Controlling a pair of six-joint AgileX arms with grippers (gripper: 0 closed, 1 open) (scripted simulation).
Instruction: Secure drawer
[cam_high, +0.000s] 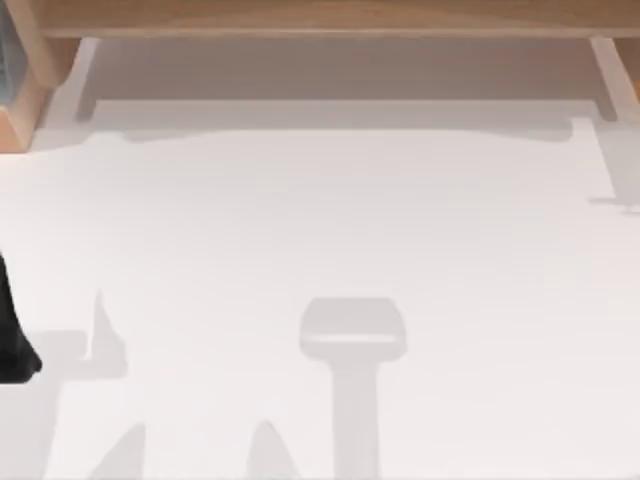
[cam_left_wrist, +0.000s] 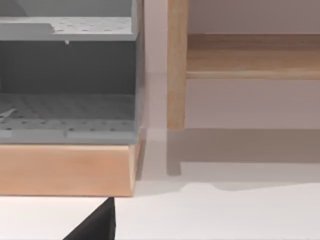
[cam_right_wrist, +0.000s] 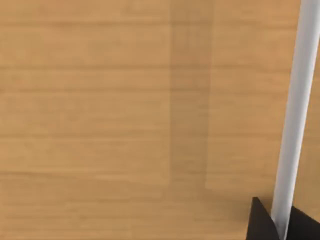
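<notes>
The drawer (cam_high: 340, 75) sticks out at the far edge of the table (cam_high: 330, 230), open. My right gripper (cam_right_wrist: 280, 222) pinches its round grey handle bar between 2 dark fingers. If the push goes crooked, the drawer may jam. I cannot tell how the left gripper (cam_high: 12, 340) stands.

Top camera looking straight down on counter (cam_high: 330, 250), drawer (cam_high: 340, 68) lying along far edge. Left wrist camera facing level toward drawer (cam_left_wrist: 250, 102) and grey shelf (cam_left_wrist: 67, 75), sharing drawer's left corner with top view. Right wrist camera pressing close against wood panel (cam_right_wrist: 100, 110).
</notes>
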